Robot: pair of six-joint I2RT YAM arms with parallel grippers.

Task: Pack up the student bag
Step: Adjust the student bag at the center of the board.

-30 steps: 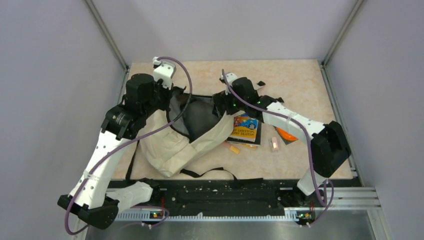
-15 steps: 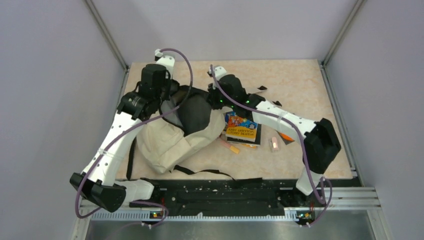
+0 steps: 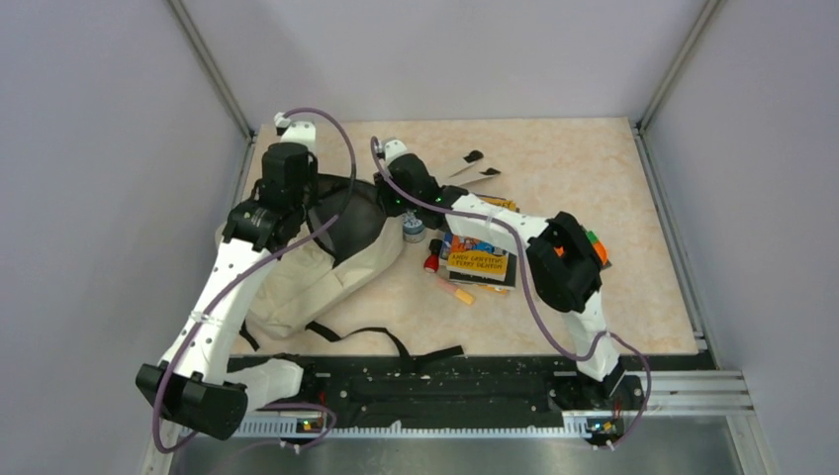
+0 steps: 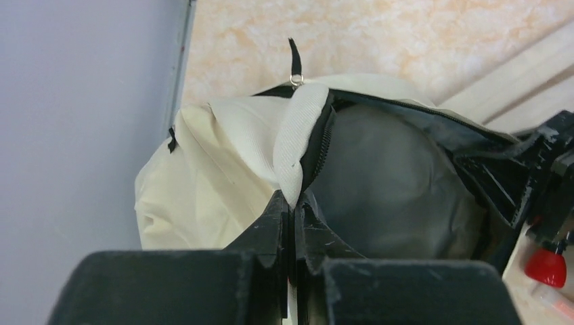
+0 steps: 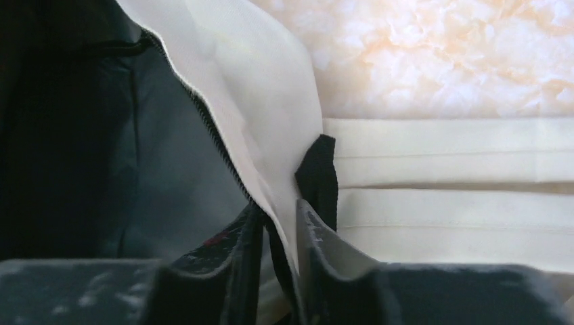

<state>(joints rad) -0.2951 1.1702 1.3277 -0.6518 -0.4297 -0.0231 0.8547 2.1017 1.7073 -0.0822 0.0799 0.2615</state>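
Marbled beige table (image 3: 613, 168). Bag (image 3: 297, 282) lies left of centre with its mouth open and dark lining showing. Left gripper (image 4: 291, 215): jaws pressed together, pinching the cream rim by the zipper. Right gripper (image 5: 279, 233): jaws nearly closed, clamping the opposite rim edge. Book (image 3: 480, 260) just right of the bag.

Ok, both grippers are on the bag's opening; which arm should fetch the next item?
Right, probably: the right gripper pinches the student bag at the rim beside the book; the left gripper clamps the opposite rim, farther from it, and can hold the mouth open.
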